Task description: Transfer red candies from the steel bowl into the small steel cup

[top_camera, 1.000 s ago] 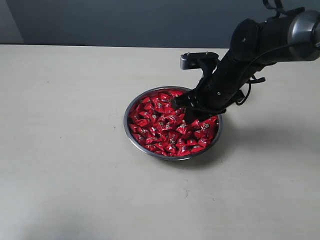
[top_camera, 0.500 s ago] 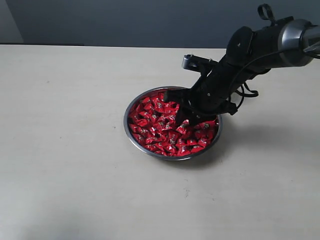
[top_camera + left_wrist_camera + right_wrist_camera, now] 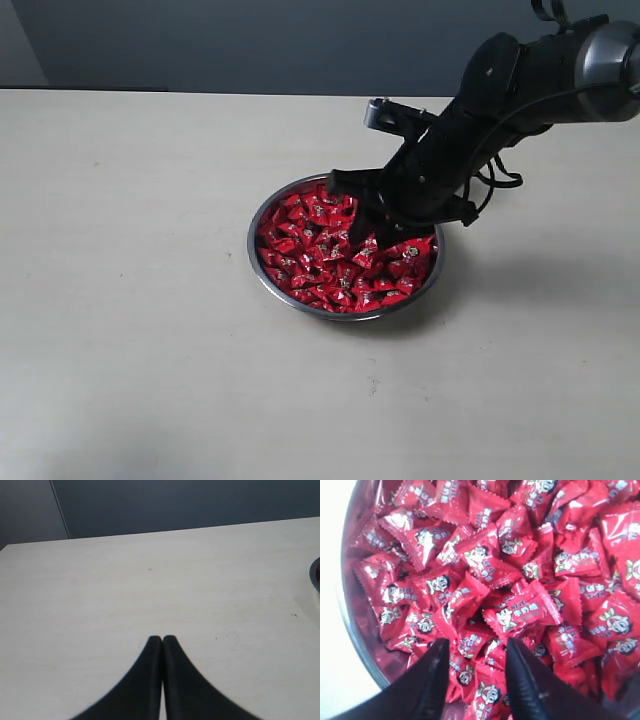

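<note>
Pale surface is seen under a dark wall, and on it the steel bowl is heaped with the red candies. The right pincer is held open low over the pile, jaws spread astride a few wrappers, and nothing is gripped. The left pincer is pressed shut, empty, away from the bowl. The candies are judged light, crinkly and slippery, easily scattered. One is best pinched across its puffed middle, not its frilled ends. The small steel cup is not seen.
</note>
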### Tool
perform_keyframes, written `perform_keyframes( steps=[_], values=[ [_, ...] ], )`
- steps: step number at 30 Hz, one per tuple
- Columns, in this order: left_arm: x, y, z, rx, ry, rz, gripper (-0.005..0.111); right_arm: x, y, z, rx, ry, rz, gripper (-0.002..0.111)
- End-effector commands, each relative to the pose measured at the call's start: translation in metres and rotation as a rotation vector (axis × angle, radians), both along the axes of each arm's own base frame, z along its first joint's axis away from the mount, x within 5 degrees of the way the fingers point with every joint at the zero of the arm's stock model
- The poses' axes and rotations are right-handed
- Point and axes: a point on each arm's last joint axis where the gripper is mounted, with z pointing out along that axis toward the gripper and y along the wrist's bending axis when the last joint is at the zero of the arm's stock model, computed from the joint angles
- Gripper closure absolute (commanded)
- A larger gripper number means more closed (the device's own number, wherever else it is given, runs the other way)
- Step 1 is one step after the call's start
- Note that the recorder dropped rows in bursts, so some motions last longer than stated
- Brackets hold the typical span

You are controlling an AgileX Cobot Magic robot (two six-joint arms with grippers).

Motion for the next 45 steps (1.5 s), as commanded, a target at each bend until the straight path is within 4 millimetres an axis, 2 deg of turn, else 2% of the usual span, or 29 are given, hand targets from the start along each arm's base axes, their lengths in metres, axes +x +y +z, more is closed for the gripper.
perform_keyframes(
  steps=[1,6,10,14,17,20,23,28,34,40,45],
  values=[
    [0.000,0.000,0.000,0.002,-0.011,0.000,0.106,-0.001,0.000,0.004,0.001,0.011,0.014,0.071],
    [0.000,0.000,0.000,0.002,-0.011,0.000,0.106,-0.004,-0.001,0.004,-0.006,0.006,0.084,0.071],
    [0.000,0.000,0.000,0.002,-0.011,0.000,0.106,-0.002,-0.001,0.005,-0.007,0.068,-0.074,0.071],
    [0.000,0.000,0.000,0.002,-0.011,0.000,0.106,0.002,-0.005,0.008,-0.121,0.048,-0.173,0.071],
    [0.000,0.000,0.000,0.002,-0.011,0.000,0.106,0.003,0.001,0.019,-0.186,0.043,-0.207,0.071],
    [0.000,0.000,0.000,0.002,-0.011,0.000,0.106,0.005,0.015,0.036,-0.162,0.032,-0.237,0.071],
    [0.000,0.000,0.000,0.002,-0.011,0.000,0.106,0.012,0.021,0.042,-0.164,0.063,-0.279,0.071],
    [0.000,0.000,0.000,0.002,-0.011,0.000,0.106,0.018,0.027,0.022,-0.271,0.165,-0.270,0.071],
    [0.000,0.000,0.000,0.002,-0.011,0.000,0.106,0.015,0.043,0.018,-0.268,0.150,-0.288,0.071],
    [0.000,0.000,0.000,0.002,-0.011,0.000,0.106,0.017,0.041,0.004,-0.340,0.164,-0.366,0.071],
    [0.000,0.000,0.000,0.002,-0.011,0.000,0.106,0.017,0.043,0.000,-0.323,0.190,-0.413,0.071]
  ],
)
